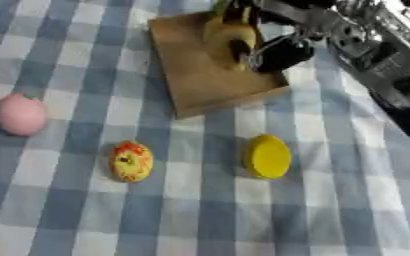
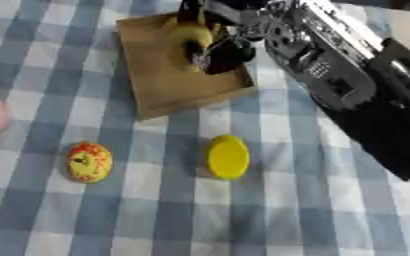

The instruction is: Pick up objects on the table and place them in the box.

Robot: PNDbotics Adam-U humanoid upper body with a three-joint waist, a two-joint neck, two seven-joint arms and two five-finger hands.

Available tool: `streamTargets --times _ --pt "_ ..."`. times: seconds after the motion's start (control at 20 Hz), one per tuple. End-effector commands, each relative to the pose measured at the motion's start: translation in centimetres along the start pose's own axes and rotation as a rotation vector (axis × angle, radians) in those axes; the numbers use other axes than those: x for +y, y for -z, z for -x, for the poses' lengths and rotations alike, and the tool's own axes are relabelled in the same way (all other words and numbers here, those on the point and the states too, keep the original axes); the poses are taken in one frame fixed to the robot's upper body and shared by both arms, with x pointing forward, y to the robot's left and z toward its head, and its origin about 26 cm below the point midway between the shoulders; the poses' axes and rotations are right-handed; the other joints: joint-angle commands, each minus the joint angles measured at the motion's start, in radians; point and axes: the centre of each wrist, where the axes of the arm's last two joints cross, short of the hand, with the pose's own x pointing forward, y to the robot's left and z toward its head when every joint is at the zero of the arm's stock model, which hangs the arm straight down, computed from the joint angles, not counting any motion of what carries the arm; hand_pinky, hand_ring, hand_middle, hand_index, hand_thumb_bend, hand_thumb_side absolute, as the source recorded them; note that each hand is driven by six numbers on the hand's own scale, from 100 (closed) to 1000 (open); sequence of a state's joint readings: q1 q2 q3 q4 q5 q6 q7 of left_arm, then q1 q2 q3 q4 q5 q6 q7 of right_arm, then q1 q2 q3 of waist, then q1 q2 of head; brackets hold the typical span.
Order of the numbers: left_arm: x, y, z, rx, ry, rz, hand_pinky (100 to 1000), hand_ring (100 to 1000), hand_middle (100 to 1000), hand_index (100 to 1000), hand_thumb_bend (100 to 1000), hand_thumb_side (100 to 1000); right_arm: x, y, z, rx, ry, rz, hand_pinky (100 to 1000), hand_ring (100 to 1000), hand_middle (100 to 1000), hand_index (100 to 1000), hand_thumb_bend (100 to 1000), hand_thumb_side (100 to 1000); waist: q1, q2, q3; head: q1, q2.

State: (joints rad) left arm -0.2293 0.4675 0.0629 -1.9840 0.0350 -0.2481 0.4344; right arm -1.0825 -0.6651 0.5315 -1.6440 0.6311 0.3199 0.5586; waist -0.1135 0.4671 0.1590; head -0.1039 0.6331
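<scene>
A shallow brown box (image 1: 200, 85) lies at the top middle of the checked cloth. My right hand (image 1: 274, 52) reaches in from the upper right and hovers over the box, its fingers curled round a yellow pear-shaped thing (image 1: 228, 36). On the cloth in front of the box lie a flat yellow object (image 1: 268, 156), a yellow and red egg-shaped object (image 1: 131, 161) and, at the far left, a pink egg-shaped object (image 1: 19, 114). My left hand shows in neither view.
The blue and white checked cloth (image 1: 200, 220) covers the table. My right forearm (image 2: 357, 85), silver and black, crosses the upper right of the view above the cloth.
</scene>
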Motion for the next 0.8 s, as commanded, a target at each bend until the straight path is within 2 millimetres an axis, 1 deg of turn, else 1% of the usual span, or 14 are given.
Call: streamTargets --times 0.05,0.2,0.35,0.5,0.65,0.8 --pt "0.3 0.7 -0.6 -0.032 0.010 0.022 770 753 728 795 183 590 -0.6 0.4 0.8 0.015 -0.021 -0.005 779 815 849 869 100 397 0.006 -0.027 0.000 0.000 0.007" --pt "0.3 0.7 -0.6 -0.031 0.010 0.022 770 753 729 795 183 589 -1.0 0.3 1.3 0.011 -0.017 -0.026 786 832 871 892 100 471 0.006 -0.029 -0.002 0.002 0.008" --pt "0.3 0.7 -0.6 -0.028 0.012 0.025 770 754 729 795 183 589 -1.3 0.1 1.3 0.000 -0.020 -0.033 799 861 906 926 100 517 0.007 -0.032 -0.003 0.004 0.009" --pt "0.3 0.6 -0.6 -0.028 0.013 0.025 770 754 729 795 183 588 -1.6 -0.3 1.2 -0.019 -0.023 -0.044 796 862 905 931 100 505 0.009 -0.036 -0.005 0.006 0.010" --pt "0.4 0.6 -0.6 -0.026 0.013 0.024 770 753 729 795 185 588 -2.0 -0.8 1.1 -0.023 -0.017 -0.022 782 843 884 911 100 462 0.010 -0.041 -0.007 0.008 0.010" --pt "0.5 0.6 -0.6 -0.025 0.017 0.023 770 753 729 794 186 587 -2.5 -2.3 1.1 -0.032 -0.016 0.012 775 828 862 898 100 447 0.011 -0.046 -0.011 0.013 0.012"
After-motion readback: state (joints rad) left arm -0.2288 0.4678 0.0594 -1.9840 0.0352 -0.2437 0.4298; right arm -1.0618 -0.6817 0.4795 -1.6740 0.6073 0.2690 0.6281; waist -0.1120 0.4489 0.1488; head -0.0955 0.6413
